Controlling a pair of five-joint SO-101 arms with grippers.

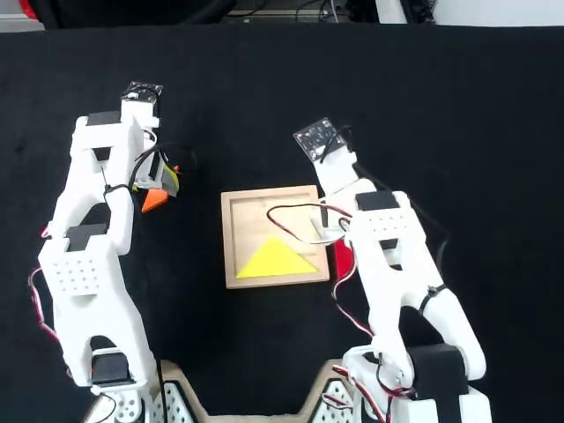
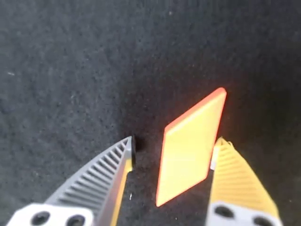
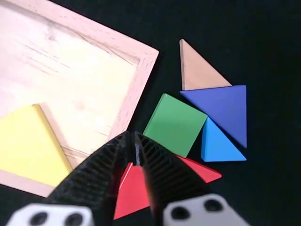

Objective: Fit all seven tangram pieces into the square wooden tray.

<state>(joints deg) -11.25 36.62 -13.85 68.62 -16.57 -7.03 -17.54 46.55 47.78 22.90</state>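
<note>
The square wooden tray [image 1: 236, 204] lies mid-table with a yellow triangle [image 1: 275, 258] flat in its near part. My left gripper [image 2: 175, 145] is open at the table's left, and an orange piece [image 2: 190, 146] lies flat between its fingers, close to one finger [image 2: 235, 174]. The orange piece [image 1: 154, 199] lies well left of the tray. My right gripper [image 3: 134, 141] is shut and empty, over the tray rim [image 3: 141, 80] by the red triangle [image 3: 134, 190]. Beside the tray lie a green square [image 3: 175, 123], a tan triangle [image 3: 197, 70], a dark blue triangle [image 3: 221, 107] and a light blue triangle [image 3: 217, 143].
A black cloth covers the table. The right arm's body [image 1: 397, 256] hangs over the loose pieces right of the tray, with part of the red triangle [image 1: 342, 260] peeking out. Open cloth lies behind the tray and between the arms' bases.
</note>
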